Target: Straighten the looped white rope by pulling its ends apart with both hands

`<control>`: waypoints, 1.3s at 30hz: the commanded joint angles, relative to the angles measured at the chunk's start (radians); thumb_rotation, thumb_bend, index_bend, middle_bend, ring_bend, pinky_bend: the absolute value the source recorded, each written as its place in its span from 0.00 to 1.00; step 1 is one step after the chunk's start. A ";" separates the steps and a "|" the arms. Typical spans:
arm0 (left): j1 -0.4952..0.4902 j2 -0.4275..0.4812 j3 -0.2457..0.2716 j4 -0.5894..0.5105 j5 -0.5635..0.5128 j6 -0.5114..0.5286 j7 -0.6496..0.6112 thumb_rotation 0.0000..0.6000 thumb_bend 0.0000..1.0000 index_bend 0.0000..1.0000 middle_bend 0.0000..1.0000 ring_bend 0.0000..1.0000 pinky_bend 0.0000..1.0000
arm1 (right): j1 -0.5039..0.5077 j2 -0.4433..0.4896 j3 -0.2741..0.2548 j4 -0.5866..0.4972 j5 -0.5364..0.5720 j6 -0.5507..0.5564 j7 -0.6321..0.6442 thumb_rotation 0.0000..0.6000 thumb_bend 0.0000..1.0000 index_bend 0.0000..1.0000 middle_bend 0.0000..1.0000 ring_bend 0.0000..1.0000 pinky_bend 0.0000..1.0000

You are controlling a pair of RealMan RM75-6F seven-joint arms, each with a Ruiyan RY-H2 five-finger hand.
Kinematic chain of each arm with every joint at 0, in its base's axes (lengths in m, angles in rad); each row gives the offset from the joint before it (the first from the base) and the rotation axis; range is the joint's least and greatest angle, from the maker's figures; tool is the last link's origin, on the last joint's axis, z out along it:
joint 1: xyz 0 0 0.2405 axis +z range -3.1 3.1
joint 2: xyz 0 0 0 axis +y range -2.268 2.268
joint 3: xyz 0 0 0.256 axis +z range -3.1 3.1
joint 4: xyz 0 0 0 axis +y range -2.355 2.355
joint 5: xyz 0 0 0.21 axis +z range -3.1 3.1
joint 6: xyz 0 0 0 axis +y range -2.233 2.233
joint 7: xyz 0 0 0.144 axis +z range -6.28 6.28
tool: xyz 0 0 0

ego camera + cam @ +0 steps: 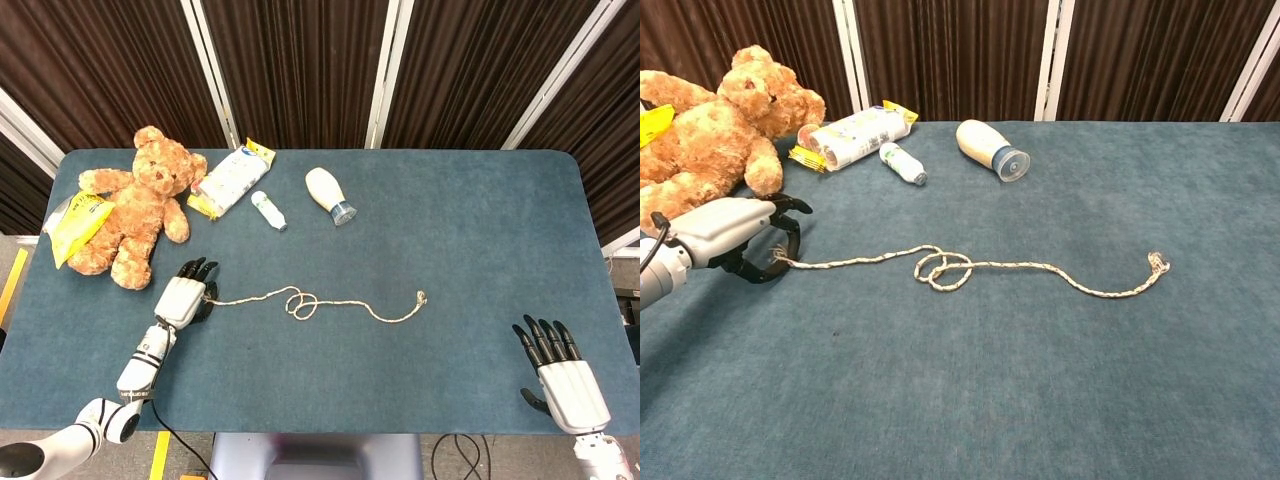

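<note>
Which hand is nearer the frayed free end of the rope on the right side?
Right. The left hand holds the rope's opposite end, across the loop. The right hand hovers open at the table's near right corner, apart from the rope.

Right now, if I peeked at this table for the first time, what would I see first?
Probably the big brown teddy bear lying at the far left. Then the white rope squiggling across the middle with a loop in it, and the robot's left hand at its left end.
</note>
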State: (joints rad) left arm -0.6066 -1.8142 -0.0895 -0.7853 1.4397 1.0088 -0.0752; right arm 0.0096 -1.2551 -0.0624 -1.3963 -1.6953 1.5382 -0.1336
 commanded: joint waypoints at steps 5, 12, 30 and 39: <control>-0.001 -0.001 0.003 0.004 0.000 0.002 0.002 1.00 0.47 0.59 0.11 0.00 0.12 | -0.001 0.000 -0.001 0.000 -0.002 0.003 0.000 1.00 0.24 0.00 0.00 0.00 0.00; 0.015 0.023 0.021 -0.022 0.021 0.047 0.013 1.00 0.47 0.61 0.12 0.00 0.12 | 0.005 -0.010 -0.002 0.008 -0.001 -0.011 -0.009 1.00 0.24 0.00 0.00 0.00 0.00; 0.076 0.140 0.073 -0.197 0.075 0.151 0.056 1.00 0.47 0.62 0.12 0.00 0.12 | 0.289 -0.109 0.141 -0.085 0.020 -0.331 -0.213 1.00 0.27 0.41 0.00 0.00 0.00; 0.086 0.173 0.068 -0.223 0.063 0.151 0.071 1.00 0.47 0.61 0.12 0.00 0.12 | 0.422 -0.231 0.230 -0.028 0.197 -0.504 -0.405 1.00 0.30 0.47 0.00 0.00 0.00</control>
State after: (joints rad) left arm -0.5209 -1.6417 -0.0219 -1.0082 1.5030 1.1595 -0.0040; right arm 0.3986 -1.4512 0.1430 -1.4439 -1.5300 1.0665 -0.4952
